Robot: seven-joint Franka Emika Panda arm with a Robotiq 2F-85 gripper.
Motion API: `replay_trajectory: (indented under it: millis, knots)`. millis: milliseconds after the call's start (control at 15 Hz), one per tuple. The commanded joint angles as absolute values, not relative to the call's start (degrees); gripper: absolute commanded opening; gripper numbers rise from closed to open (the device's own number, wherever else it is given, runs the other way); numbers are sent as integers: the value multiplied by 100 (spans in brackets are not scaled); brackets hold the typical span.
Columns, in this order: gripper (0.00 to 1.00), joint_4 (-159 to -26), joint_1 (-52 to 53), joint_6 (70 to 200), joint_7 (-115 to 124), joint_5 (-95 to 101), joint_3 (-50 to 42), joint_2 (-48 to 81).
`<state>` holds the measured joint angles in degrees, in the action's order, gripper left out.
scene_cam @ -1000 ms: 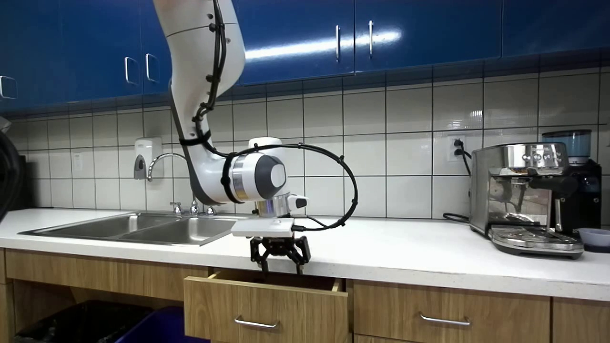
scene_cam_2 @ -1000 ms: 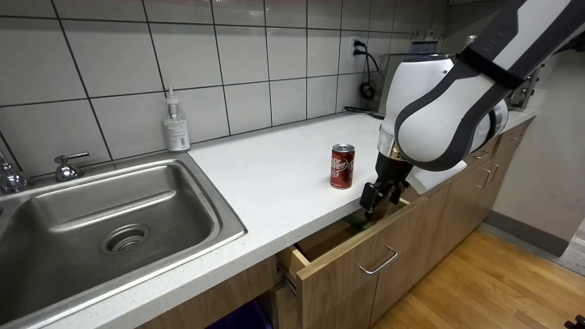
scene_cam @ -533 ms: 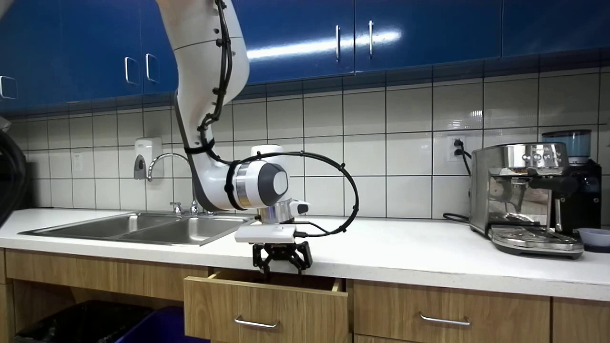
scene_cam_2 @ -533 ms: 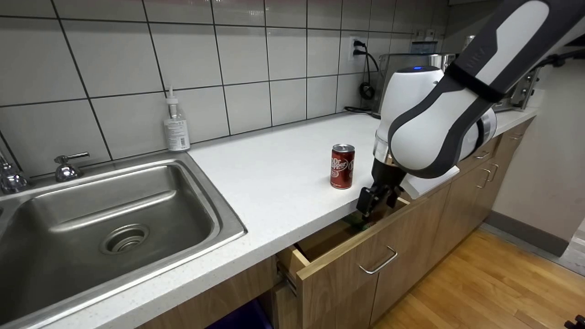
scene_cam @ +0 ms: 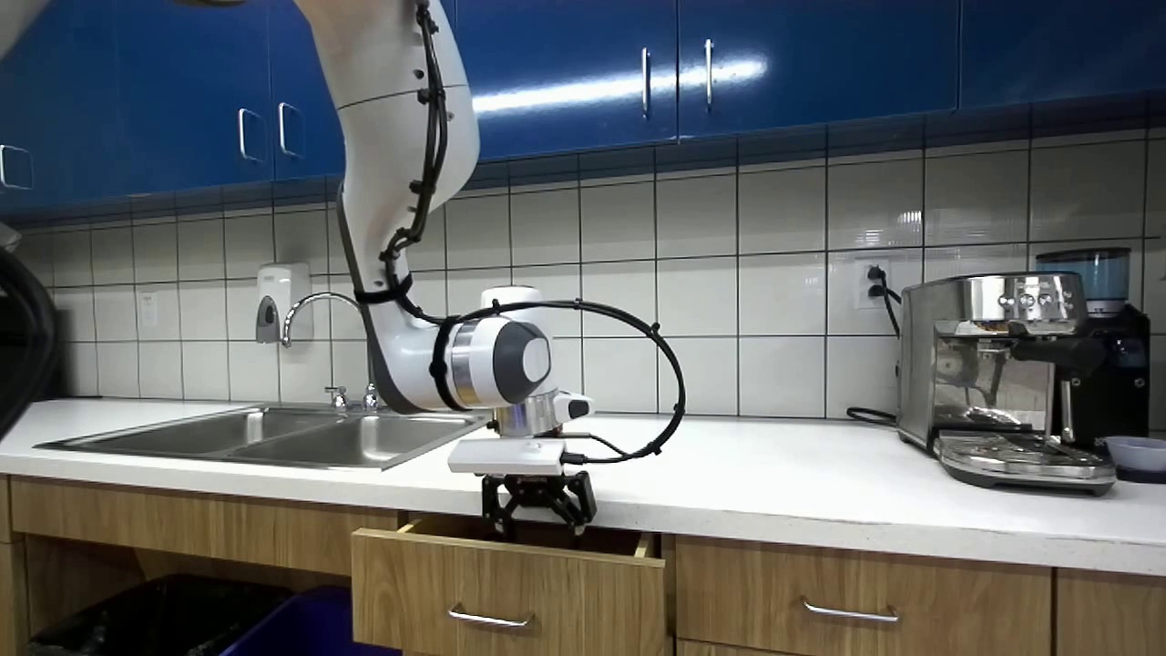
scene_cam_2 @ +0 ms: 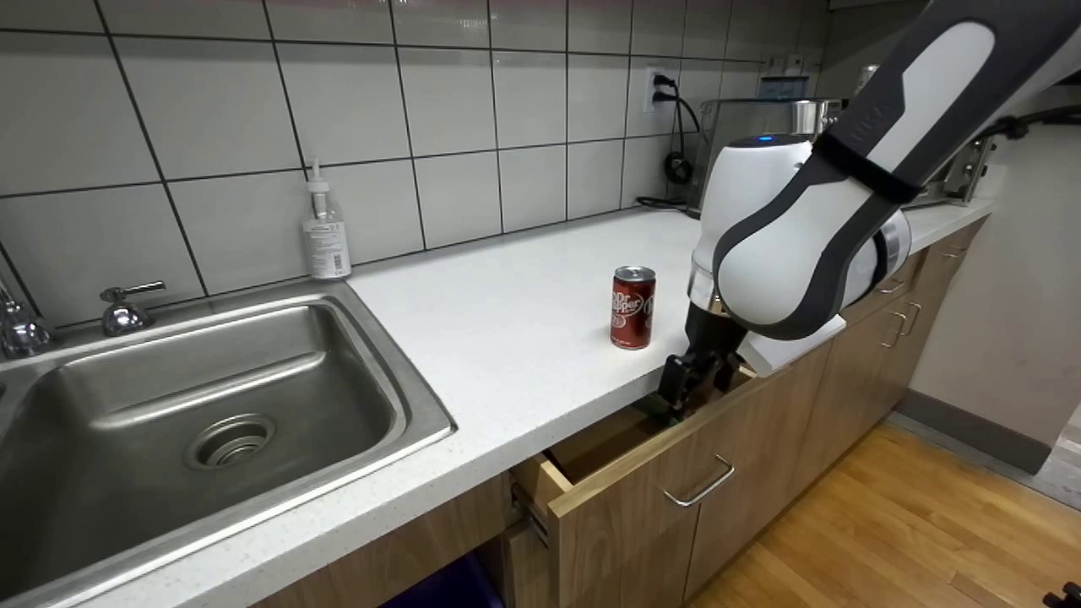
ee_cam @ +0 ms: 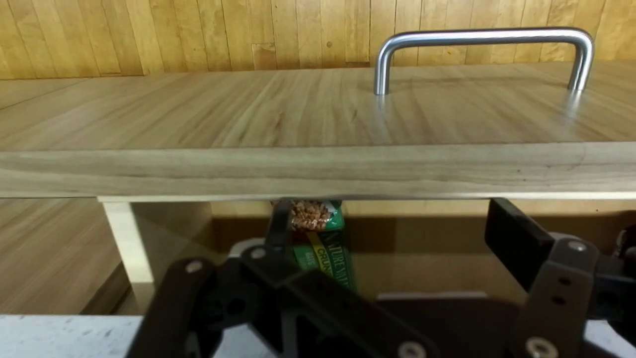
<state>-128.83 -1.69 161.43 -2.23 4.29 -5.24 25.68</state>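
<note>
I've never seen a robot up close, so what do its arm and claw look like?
The arm is rounded, mostly white, with dark grey panels, faint lettering, silvery rings and a small blue light. A black cable runs along it, strapped at intervals, and loops outward. The gripper is mostly black and angular: hinged bars, pale round bolts and two flat-faced fingers.

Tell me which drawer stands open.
The pulled-out drawer that the gripper hangs over: it juts out past the countertop, and a green package shows inside. The neighbouring drawer, seen in an exterior view, sits shut.
</note>
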Motion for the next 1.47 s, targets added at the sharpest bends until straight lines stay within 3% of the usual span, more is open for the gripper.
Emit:
replay_trajectory:
  millis: [0, 1400]
  knots:
    - [100, -12818, -355, 15995, -374, 324, -368, 2569]
    - [100, -13351, -563, 15932, -558, 94, -151, 2207]
